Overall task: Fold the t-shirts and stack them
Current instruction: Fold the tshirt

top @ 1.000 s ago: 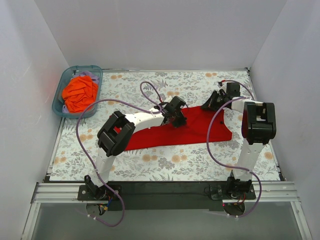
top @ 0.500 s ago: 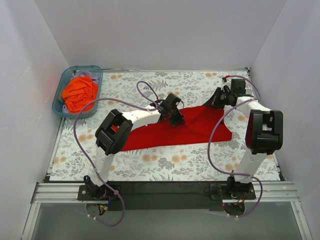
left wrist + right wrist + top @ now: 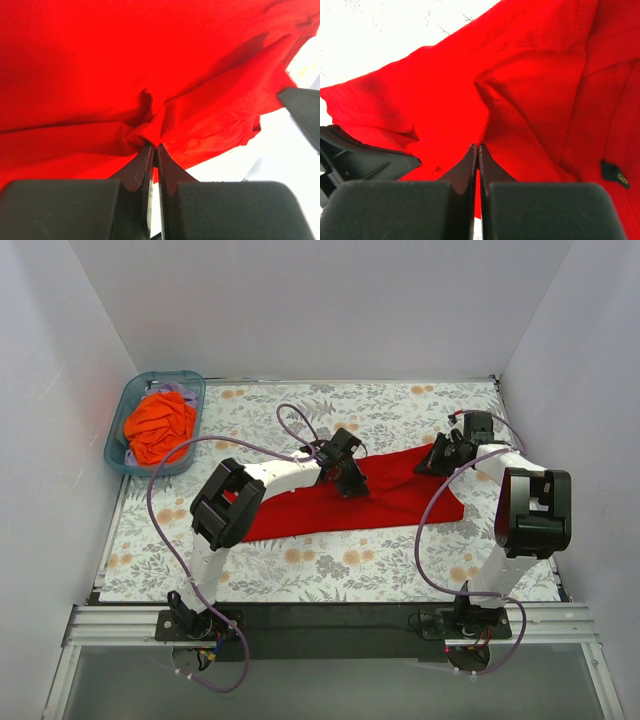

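The red t-shirt (image 3: 300, 515) lies in a long band across the floral table (image 3: 300, 570). The left tool (image 3: 156, 149) is closed tight on a pucker of it and the right tool (image 3: 476, 149) is closed on a fold near the label, probably so both can carry the cloth over. The orange t-shirt (image 3: 158, 427) waits in the teal bin (image 3: 199, 415).
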Robot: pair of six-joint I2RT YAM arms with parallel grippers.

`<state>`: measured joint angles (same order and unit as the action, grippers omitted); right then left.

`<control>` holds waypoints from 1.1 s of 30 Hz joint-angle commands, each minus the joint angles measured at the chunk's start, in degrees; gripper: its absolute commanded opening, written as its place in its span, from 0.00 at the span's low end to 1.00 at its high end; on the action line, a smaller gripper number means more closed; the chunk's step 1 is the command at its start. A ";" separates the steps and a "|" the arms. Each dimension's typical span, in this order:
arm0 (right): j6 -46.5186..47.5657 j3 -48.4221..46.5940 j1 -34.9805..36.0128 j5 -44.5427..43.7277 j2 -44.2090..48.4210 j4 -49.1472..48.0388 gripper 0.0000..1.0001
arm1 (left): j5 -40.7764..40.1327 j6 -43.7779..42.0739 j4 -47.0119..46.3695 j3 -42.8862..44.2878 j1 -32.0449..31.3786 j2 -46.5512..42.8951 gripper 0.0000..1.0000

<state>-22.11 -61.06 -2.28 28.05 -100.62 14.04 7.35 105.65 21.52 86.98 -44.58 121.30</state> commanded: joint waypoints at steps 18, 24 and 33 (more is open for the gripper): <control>3.47 1.28 -0.35 -5.46 4.82 6.61 0.01 | 7.58 -5.80 7.84 4.95 2.83 -0.80 0.01; 3.91 6.56 -0.35 -8.10 5.08 2.31 0.03 | 6.71 -6.77 7.75 4.34 2.83 0.52 0.16; 3.48 5.25 0.17 -9.77 9.72 2.66 0.28 | -3.83 -9.57 8.89 2.67 2.92 -6.93 0.54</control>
<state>-19.07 -54.15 -2.22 19.92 -95.66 18.26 9.23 98.37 28.88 90.11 -41.89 121.12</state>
